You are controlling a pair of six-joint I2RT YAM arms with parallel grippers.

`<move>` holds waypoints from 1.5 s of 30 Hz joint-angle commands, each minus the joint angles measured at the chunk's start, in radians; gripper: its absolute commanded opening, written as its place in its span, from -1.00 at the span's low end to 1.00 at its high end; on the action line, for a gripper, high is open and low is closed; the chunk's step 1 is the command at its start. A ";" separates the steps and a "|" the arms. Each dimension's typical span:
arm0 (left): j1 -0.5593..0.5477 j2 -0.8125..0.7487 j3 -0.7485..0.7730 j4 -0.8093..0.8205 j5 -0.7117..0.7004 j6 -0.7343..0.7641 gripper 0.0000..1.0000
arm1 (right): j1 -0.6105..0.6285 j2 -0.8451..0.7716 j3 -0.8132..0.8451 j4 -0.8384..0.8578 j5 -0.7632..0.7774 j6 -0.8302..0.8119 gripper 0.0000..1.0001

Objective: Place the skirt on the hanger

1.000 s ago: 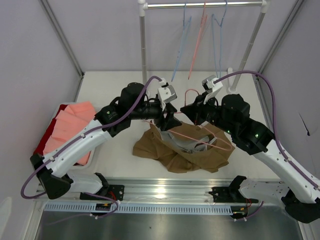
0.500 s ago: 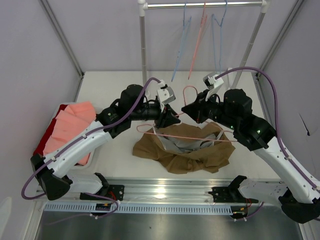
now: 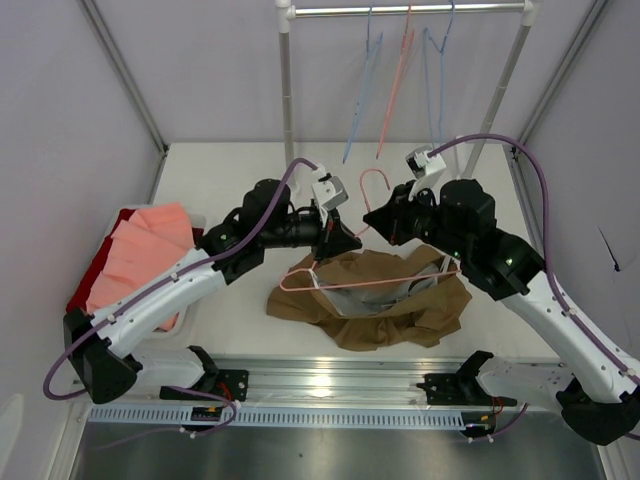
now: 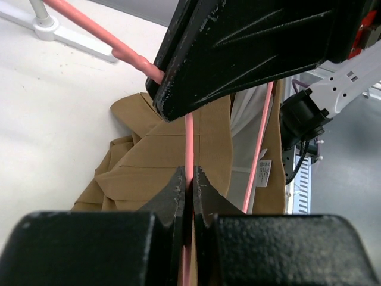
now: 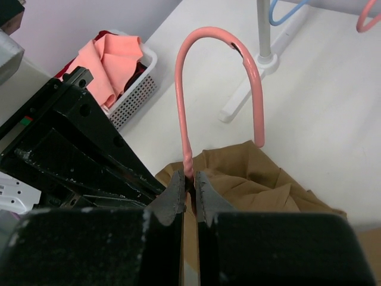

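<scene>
Nearest, by the front edge of the table (image 3: 220,170): skirt (image 3: 390,320), crumpled, white inside showing. Low over the cloth, hanger (image 3: 370,283), hook up. Left gripper (image 4: 189,179) clenched on one thin pink bar of it; right gripper (image 5: 189,180) pinched tight on the neck below the hook. Off left, basket (image 5: 137,89) with pink garment (image 3: 140,245). Farthest back, rack (image 3: 286,90) with blue hangers (image 3: 358,110).

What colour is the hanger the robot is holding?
The hanger is pale pink; the right wrist view shows it best.
</scene>
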 commanded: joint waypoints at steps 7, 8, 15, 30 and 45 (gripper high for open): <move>-0.109 0.018 0.042 0.001 -0.123 -0.108 -1.00 | 0.045 0.021 -0.015 0.121 0.332 0.006 -1.00; -0.122 0.020 0.045 0.003 -0.137 -0.114 -1.00 | 0.051 0.029 -0.015 0.112 0.358 0.006 -0.88; -0.162 0.031 0.062 -0.011 -0.257 -0.151 -1.00 | 0.092 0.071 0.001 0.066 0.504 0.026 -0.41; -0.179 0.073 0.091 -0.035 -0.538 -0.326 -1.00 | 0.123 0.118 0.091 -0.089 0.626 0.115 0.40; -0.284 0.230 0.267 -0.160 -0.949 -0.421 -1.00 | 0.169 0.275 0.252 -0.319 0.700 0.268 0.39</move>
